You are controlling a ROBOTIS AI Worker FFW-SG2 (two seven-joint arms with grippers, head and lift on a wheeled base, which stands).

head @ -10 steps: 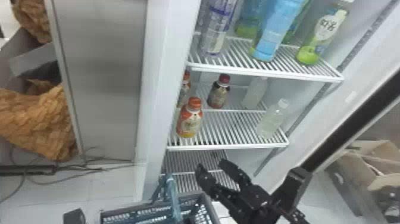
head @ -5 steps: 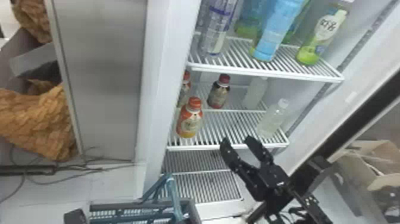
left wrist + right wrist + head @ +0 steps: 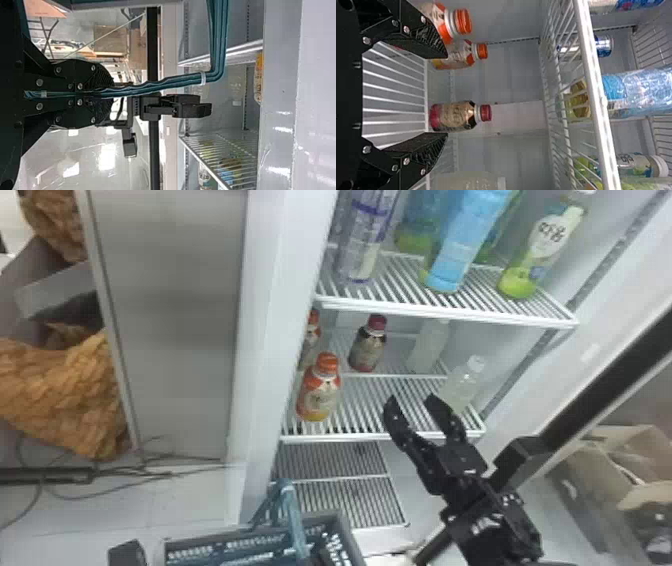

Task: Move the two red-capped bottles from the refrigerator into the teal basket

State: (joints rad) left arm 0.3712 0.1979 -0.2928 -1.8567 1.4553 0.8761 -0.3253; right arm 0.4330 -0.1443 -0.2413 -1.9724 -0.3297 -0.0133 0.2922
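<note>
Now we are pointing our right gripper (image 3: 411, 397), wide open and empty, from the front edge of the lower wire shelf (image 3: 360, 437) toward the dark-red-capped bottle (image 3: 367, 346), which is standing upright toward the back edge, ahead of the gap.

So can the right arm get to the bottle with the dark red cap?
Probably yes: the right gripper is open and facing the bottle, with nothing standing between them; the front orange-capped bottle is off to the left.
</note>
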